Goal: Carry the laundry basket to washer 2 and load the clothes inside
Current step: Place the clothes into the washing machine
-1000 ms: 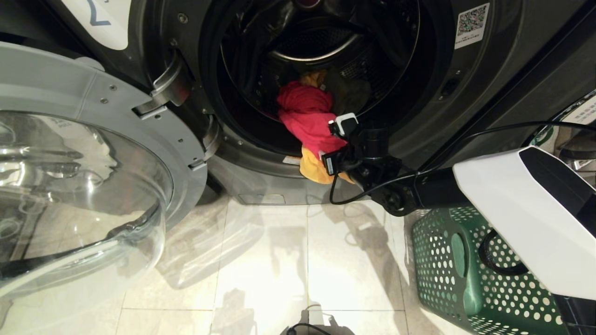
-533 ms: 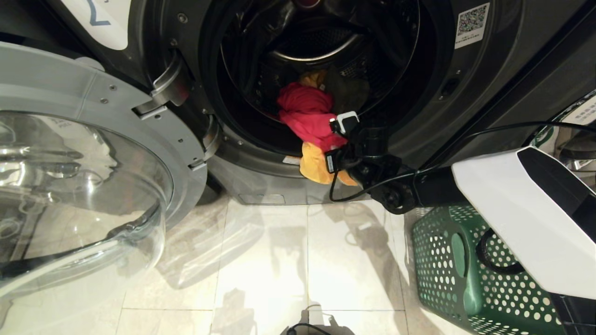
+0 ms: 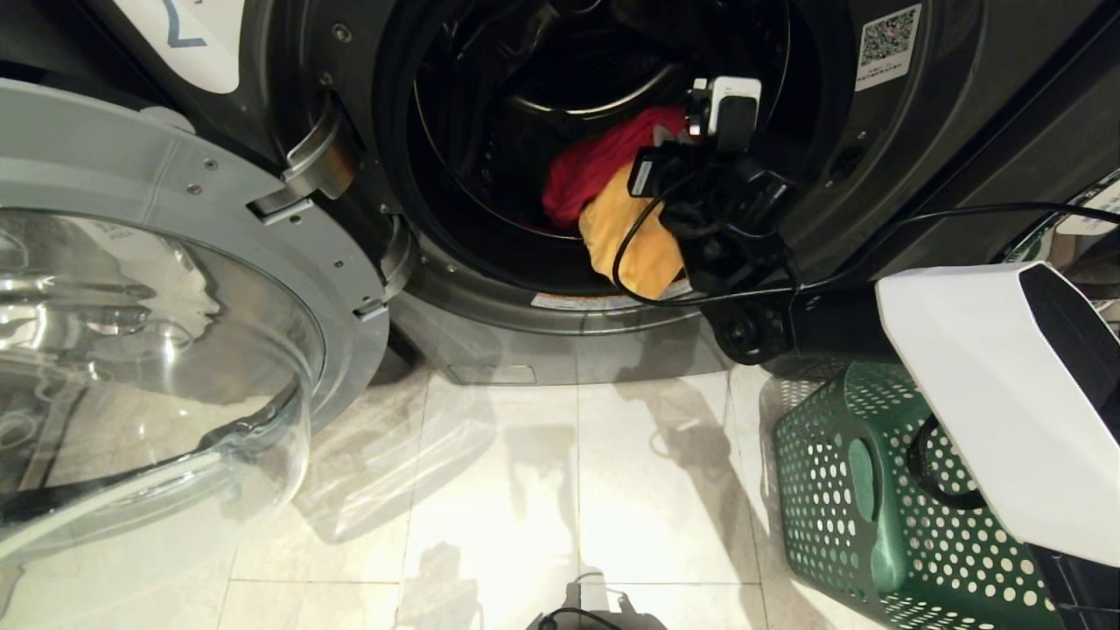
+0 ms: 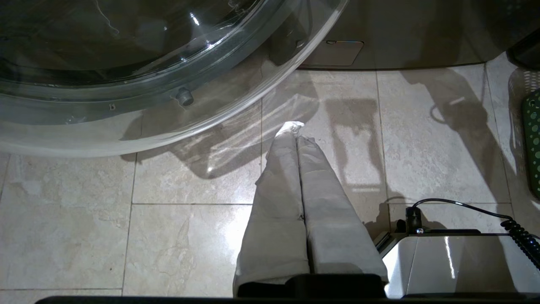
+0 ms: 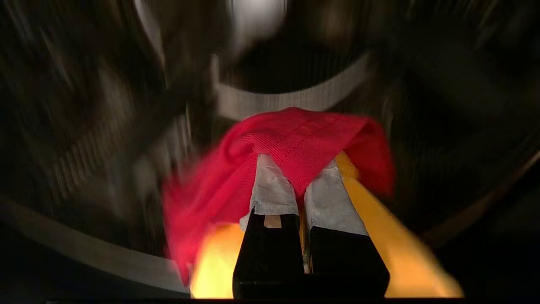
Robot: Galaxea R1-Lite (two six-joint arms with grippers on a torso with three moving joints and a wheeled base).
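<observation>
Basket (image 3: 875, 516) parked by washer 2 (image 3: 875, 157), right claw (image 5: 300, 179) clamped on red cloth (image 5: 295, 139) and yellow cloth (image 3: 634, 236) inside the drum mouth; release remains.

Overhead light glares off the pale floor tiles (image 3: 490, 490) and the glass door (image 3: 131, 367), casting soft grey shadows. The drum (image 3: 595, 79) stays dim. The right wrist view is motion-blurred around its edges.

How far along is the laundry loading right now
Done: the laundry basket stands on the floor beside Washer 2, whose door is open. In hand: the right gripper is shut on the red cloth and yellow cloth at the drum mouth. Left: push them fully in and let go. The left gripper is parked, shut.
</observation>
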